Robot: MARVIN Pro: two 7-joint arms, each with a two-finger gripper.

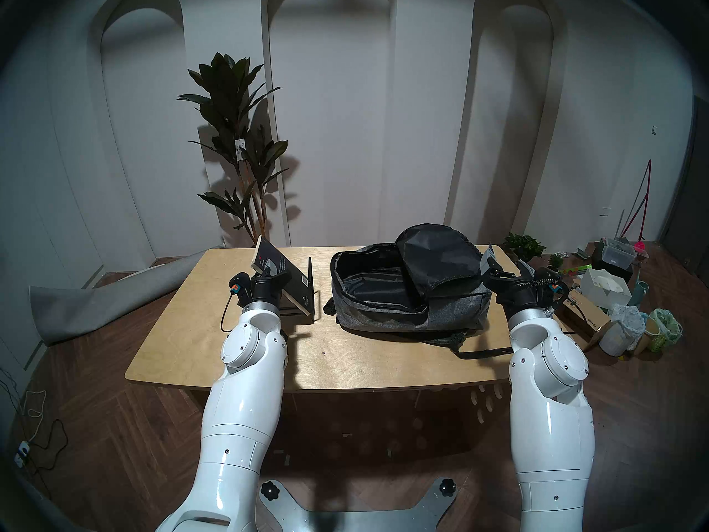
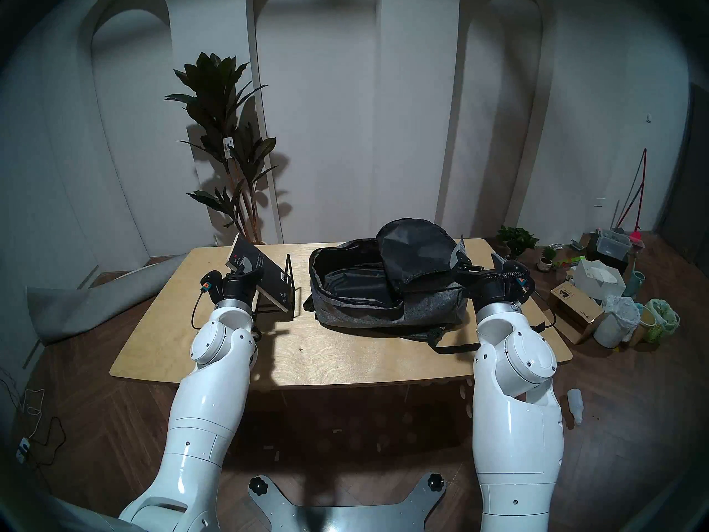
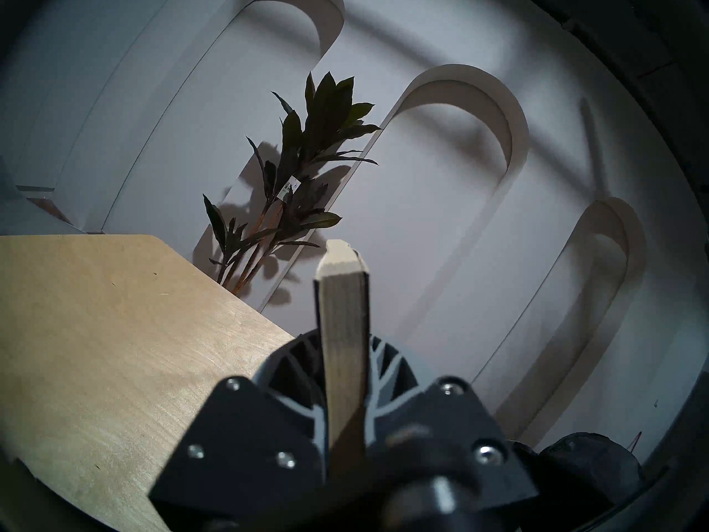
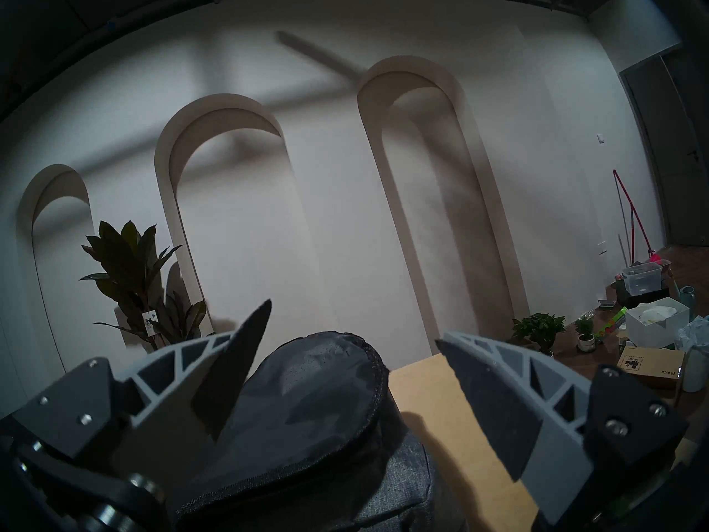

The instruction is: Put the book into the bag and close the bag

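The black book [image 1: 286, 278] tilts up to the left over the black wire-frame stand [image 1: 311, 289], with its lower end by the stand's base. My left gripper [image 1: 268, 278] is shut on the book's near edge. In the left wrist view the cream page edges [image 3: 343, 308] stand between the fingers [image 3: 391, 362]. The grey bag [image 1: 452, 308] lies on the table, unzipped, its black-lined flap [image 1: 437, 255] raised at the right end. My right gripper [image 1: 505, 264] is open and empty at the bag's right end. In the right wrist view the flap [image 4: 314, 397] shows between its fingers.
The wooden table [image 1: 345, 358] holds the stand and the bag. A black strap [image 1: 479, 352] trails toward the front right edge. A tall plant [image 1: 238, 147] stands behind the table. A rolled grey mat [image 1: 96, 301] lies on the floor at left, with boxes and bins [image 1: 614, 301] at right.
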